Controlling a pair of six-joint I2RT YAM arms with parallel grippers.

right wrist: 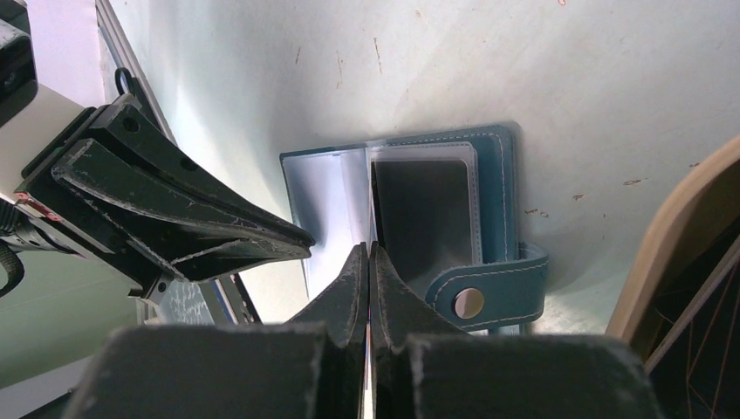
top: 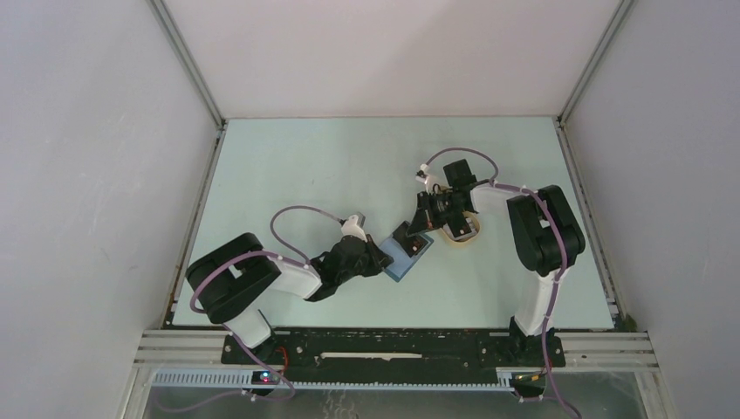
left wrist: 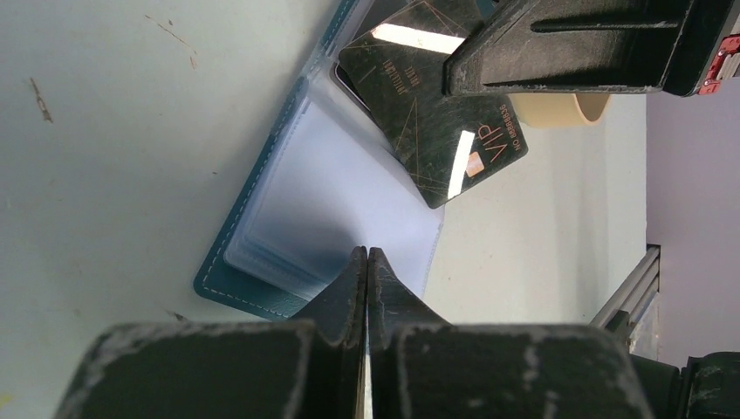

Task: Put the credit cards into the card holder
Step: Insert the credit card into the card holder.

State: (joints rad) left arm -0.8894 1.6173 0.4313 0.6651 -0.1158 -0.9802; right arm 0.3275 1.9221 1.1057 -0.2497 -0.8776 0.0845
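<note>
The teal-blue card holder (top: 408, 260) lies open on the table between my two arms, its snap tab (right wrist: 471, 302) toward the right arm. My left gripper (left wrist: 367, 253) is shut on the edge of a clear inner sleeve (left wrist: 332, 188) of the card holder (left wrist: 218, 278). My right gripper (right wrist: 367, 250) is shut on a black credit card (left wrist: 436, 131) printed "VIP", held tilted above the open card holder (right wrist: 502, 175), with its far end at the fold. From the right wrist this card shows edge-on. A dark pocket (right wrist: 423, 209) lies to its right.
A beige oval tray (top: 462, 234) stands just right of the card holder, close behind my right gripper (top: 410, 234); its rim (right wrist: 659, 249) shows at the right, with a dark card inside (right wrist: 716, 349). My left gripper (top: 382, 256) and right gripper are a short way apart over the card holder. White walls enclose the table.
</note>
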